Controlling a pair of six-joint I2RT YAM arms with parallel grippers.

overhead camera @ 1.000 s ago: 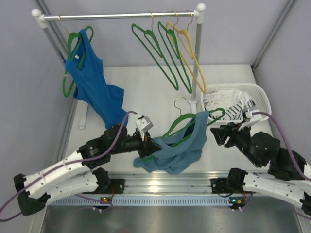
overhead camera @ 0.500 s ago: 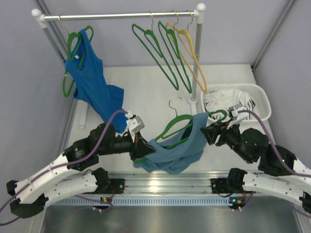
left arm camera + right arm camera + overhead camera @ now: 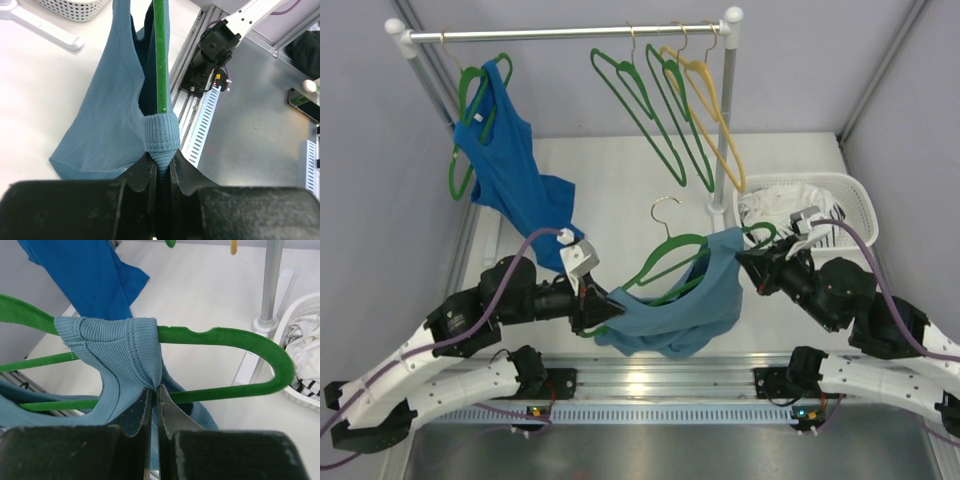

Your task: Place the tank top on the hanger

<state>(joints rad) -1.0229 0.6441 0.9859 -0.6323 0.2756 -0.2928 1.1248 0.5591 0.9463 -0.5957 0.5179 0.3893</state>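
- Left gripper (image 3: 605,308) is clamped on a ribbed edge of the tank top (image 3: 692,312). In the left wrist view its fingers (image 3: 145,172) pinch the fabric band just where the green bar of the hanger (image 3: 161,60) slips under it.
- From that gripper the teal cloth spreads toward 3 o'clock in the top view and sags low between the two arms, above the near edge of the table (image 3: 620,170).
- The hanger (image 3: 665,258) is held off the table. Its long axis runs from 8 o'clock at the left gripper to 2 o'clock at the right one, and its metal hook (image 3: 665,205) points to 12 o'clock.
- Right gripper (image 3: 745,265) is closed on the tank top's strap (image 3: 112,347). The strap is draped over the hanger's upper arm (image 3: 225,335), beside a notch, and the fingers (image 3: 172,412) nip the cloth just below that arm.
- A white basket (image 3: 863,203) sits at 1 o'clock from the right gripper and holds a white-and-striped cloth (image 3: 785,215).
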